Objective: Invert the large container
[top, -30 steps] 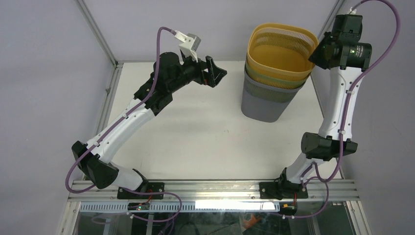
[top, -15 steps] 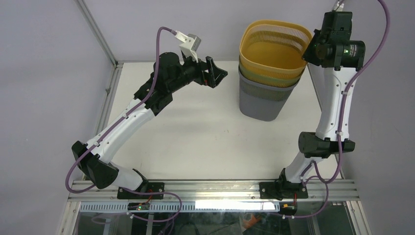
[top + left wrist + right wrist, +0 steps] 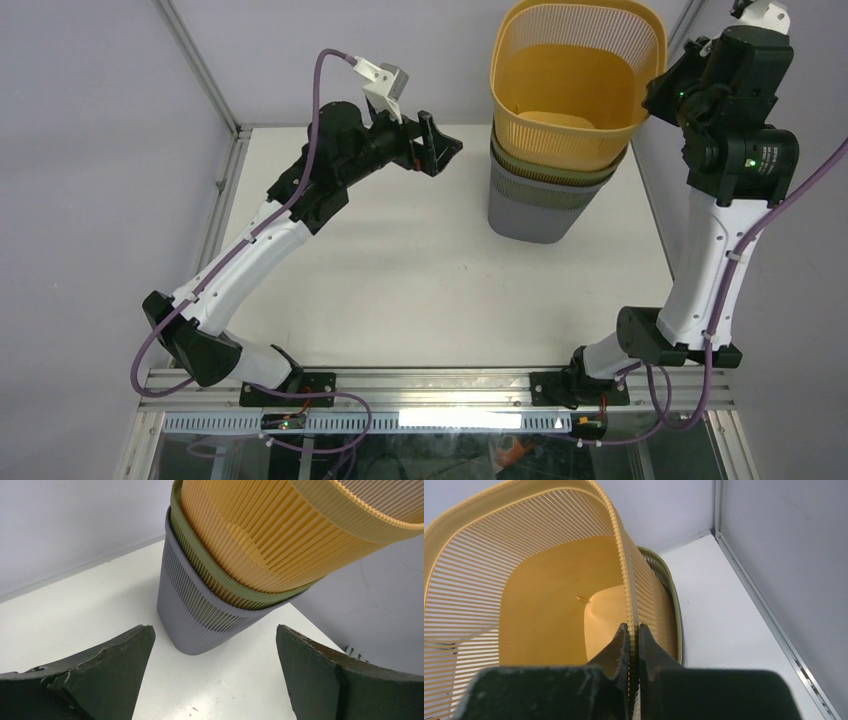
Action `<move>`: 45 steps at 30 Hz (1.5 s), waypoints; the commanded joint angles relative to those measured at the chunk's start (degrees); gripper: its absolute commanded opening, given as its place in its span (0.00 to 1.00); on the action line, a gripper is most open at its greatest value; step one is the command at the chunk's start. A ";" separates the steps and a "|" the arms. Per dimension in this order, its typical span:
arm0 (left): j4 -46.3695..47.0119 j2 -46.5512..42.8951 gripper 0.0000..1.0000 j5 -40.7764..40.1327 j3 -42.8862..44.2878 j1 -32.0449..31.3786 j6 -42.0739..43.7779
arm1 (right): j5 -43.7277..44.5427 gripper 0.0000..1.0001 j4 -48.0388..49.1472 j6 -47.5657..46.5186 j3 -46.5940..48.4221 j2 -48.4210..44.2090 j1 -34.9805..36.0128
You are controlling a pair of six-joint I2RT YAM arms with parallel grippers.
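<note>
Large container: a yellow slatted plastic basket (image 3: 575, 80) with a rounded-square mouth. It is upright with its mouth up, at the far right of the white counter (image 3: 420, 270).
Stack: 3 baskets are nested. The yellow one sits in an olive-green slatted basket (image 3: 220, 587), and that sits in a grey slatted basket (image 3: 535, 215) standing on the counter.
Seating: the yellow basket rides high, so most of its wall shows above the green rim. Only its lower part is inside, and in the left wrist view it leans against the other 2.
Green basket: only a narrow band of its rim shows between the yellow and the grey.
Right fingers (image 3: 624, 645): pinched together on the yellow basket's right-hand wall just below the rim. 1 finger is inside the basket and 1 outside, with the ribbed wall caught between them.
Right arm: reaches up from its base and stands tall beside the stack, with its wrist at the basket's right rim.
Left fingers (image 3: 440, 150): spread wide and holding nothing. They hang above the counter to the left of the stack and point at it, apart from all 3 baskets.
Left wrist view: the grey basket's base shows between the 2 open fingers (image 3: 115, 670), with bare counter in front of it.
</note>
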 commanded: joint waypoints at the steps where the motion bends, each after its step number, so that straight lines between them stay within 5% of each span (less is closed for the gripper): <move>1: -0.32 -5.20 0.99 -3.03 3.56 -0.24 3.47 | -5.23 0.00 24.05 5.23 0.68 -6.86 0.18; 17: -5.92 -12.72 0.99 -16.58 4.73 -0.16 9.27 | -14.26 0.00 42.43 11.12 0.19 -11.85 0.10; 26: -16.59 -26.02 0.99 -30.74 -7.97 4.55 -1.76 | -29.22 0.00 51.68 24.26 -14.02 -10.15 2.03; 32: -27.89 -34.71 0.99 -35.70 -16.72 8.44 -17.08 | -16.78 0.00 46.03 13.35 -14.56 -5.12 21.51; 37: -38.53 -38.63 0.99 -44.61 -15.85 8.48 -27.66 | -8.08 0.00 39.47 8.98 -13.43 1.19 30.16; 45: -38.19 -41.70 0.99 -52.42 -12.22 8.53 -25.79 | -2.95 0.00 36.82 12.13 -24.15 5.85 38.08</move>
